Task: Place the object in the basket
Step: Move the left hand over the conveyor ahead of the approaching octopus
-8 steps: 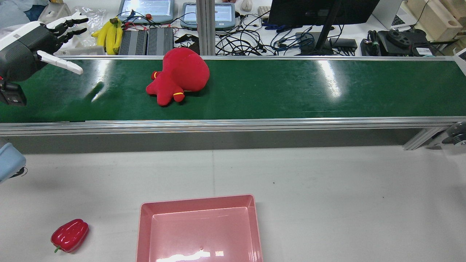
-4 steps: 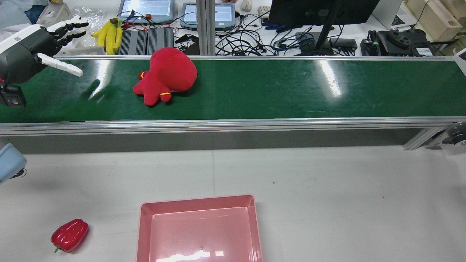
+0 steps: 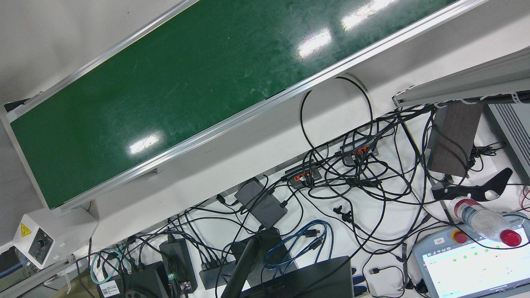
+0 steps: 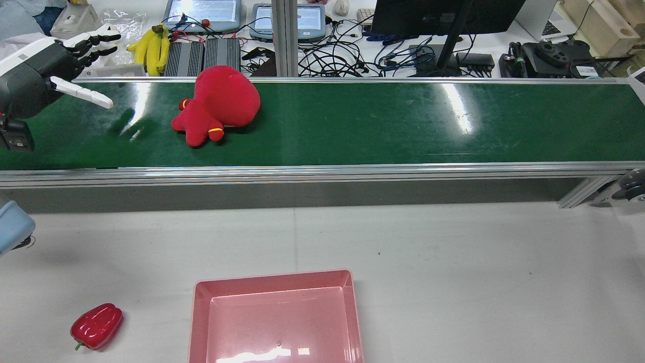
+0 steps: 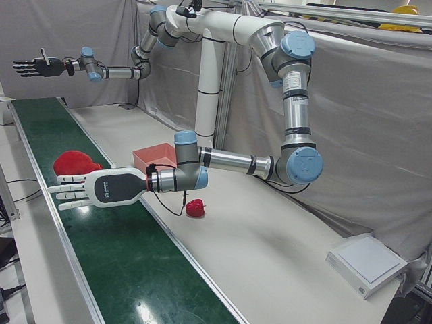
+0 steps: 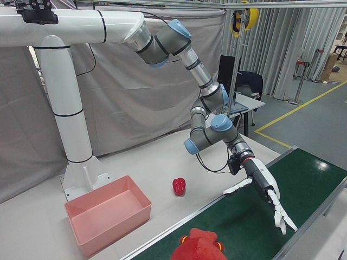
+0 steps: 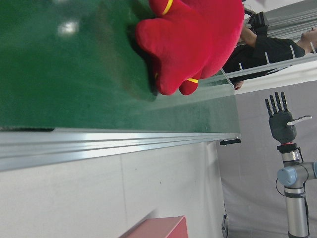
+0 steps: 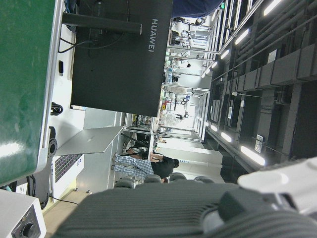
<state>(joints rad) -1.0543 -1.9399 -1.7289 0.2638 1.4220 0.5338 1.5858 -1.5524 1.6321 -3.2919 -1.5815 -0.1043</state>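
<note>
Bright overhead light leaves white glare patches on the glossy green belt (image 4: 352,126); all views sharp.

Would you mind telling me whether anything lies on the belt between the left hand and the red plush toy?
Nothing visible does: only bare green conveyor belt separates the open left hand from the red plush toy.

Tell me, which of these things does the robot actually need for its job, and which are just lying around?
Part of the job:
red plush toy on the green belt
pink basket
left hand, open over the belt

Lying about:
red pepper
bananas
monitor
tangled cables
plastic bottle
</note>
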